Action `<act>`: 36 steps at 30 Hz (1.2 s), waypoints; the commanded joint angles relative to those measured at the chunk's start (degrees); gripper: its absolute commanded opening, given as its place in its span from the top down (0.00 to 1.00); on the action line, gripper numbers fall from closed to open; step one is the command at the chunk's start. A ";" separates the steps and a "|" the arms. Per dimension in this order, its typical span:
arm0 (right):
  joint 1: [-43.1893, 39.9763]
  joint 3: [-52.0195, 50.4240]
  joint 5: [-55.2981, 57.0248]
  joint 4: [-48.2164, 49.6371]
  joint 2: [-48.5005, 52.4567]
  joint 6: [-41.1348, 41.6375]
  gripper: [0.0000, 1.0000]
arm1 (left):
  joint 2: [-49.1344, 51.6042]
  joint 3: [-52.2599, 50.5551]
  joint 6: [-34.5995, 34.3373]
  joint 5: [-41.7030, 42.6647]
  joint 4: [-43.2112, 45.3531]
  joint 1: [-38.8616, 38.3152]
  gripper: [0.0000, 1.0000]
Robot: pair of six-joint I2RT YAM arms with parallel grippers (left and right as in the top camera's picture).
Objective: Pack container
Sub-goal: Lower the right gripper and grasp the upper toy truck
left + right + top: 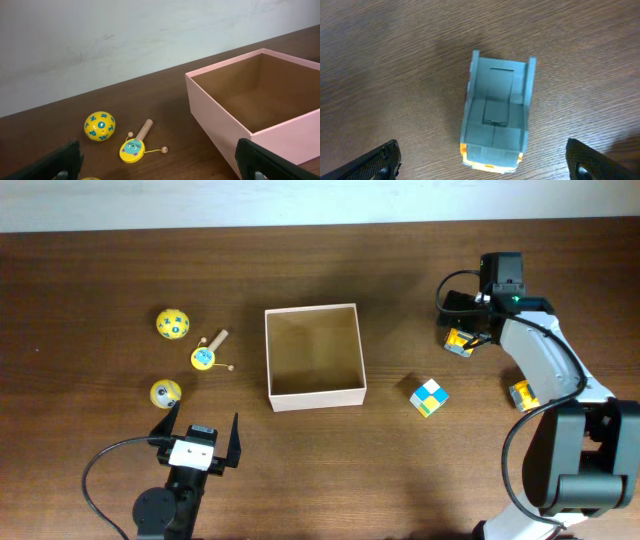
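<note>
Two wide-open grippers over a wooden table, the container at its middle.

The dark table (100, 260) carries the square, pink-walled container (318, 398) at its centre, between the arms. The left gripper (204, 416) hangs near the front edge, jaws spread wide and holding nothing, with a yellow ball (165, 392) just ahead of it. The right gripper (482, 144) hovers over a grey-and-yellow toy truck (497, 110), jaws fully apart and clear of it. A checkered cube (429, 396) lies right of the container, and a small rattle drum (206, 358) lies to its left.
</note>
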 commanded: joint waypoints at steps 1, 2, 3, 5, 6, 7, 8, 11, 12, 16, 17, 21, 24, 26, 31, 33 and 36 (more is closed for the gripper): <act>-1.51 0.68 -2.99 0.22 0.90 -2.45 0.01 | -0.02 -0.35 0.87 -0.24 -0.07 0.35 0.01; -1.84 0.68 -2.99 0.57 1.29 -2.38 0.01 | -0.02 -0.35 0.87 -0.24 -0.07 0.35 0.01; -2.14 0.68 -3.02 0.66 1.57 -2.36 0.02 | -0.02 -0.35 0.87 -0.24 -0.07 0.35 0.01; -2.64 0.68 -3.08 0.79 2.62 -2.34 0.03 | -0.02 -0.35 0.87 -0.24 -0.07 0.35 0.01; -2.80 0.68 -3.21 0.76 3.17 -2.36 0.03 | -0.02 -0.35 0.87 -0.24 -0.07 0.35 0.01; -2.89 0.68 -3.23 0.76 3.65 -2.36 0.04 | -0.02 -0.35 0.87 -0.24 -0.07 0.35 0.01; -2.89 0.68 -3.43 0.79 4.17 -2.36 0.05 | -0.02 -0.35 0.87 -0.24 -0.07 0.35 0.01; -2.89 0.68 -4.59 1.31 5.66 -2.36 0.13 | -0.02 -0.35 0.87 -0.24 -0.07 0.35 0.01; -2.89 0.68 -5.11 1.68 6.03 -2.36 0.15 | -0.02 -0.35 0.87 -0.24 -0.07 0.35 0.01; -2.89 0.68 -5.55 3.02 6.95 -2.10 0.21 | -0.02 -0.35 0.87 -0.24 -0.07 0.35 0.01; -2.89 0.68 -5.53 3.17 7.13 -2.08 0.22 | -0.02 -0.35 0.87 -0.24 -0.07 0.35 0.01; -2.89 0.68 -5.29 4.02 7.93 -1.22 0.24 | -0.02 -0.35 0.87 -0.24 -0.07 0.35 0.01; -2.89 0.68 -5.09 4.15 8.68 -0.07 0.25 | -0.02 -0.35 0.87 -0.24 -0.07 0.35 0.01; -2.89 0.66 -4.83 4.15 9.09 1.46 0.25 | -0.02 -0.35 0.87 -0.24 -0.07 0.35 0.01; -2.89 0.66 -4.39 4.57 9.20 3.58 0.26 | -0.02 -0.35 0.87 -0.24 -0.07 0.35 0.01; -2.89 0.66 -4.22 4.63 9.20 3.65 0.30 | -0.02 -0.35 0.87 -0.24 -0.07 0.35 0.01; -2.89 0.66 -3.93 4.68 9.20 3.65 0.34 | -0.02 -0.35 0.87 -0.24 -0.07 0.35 0.01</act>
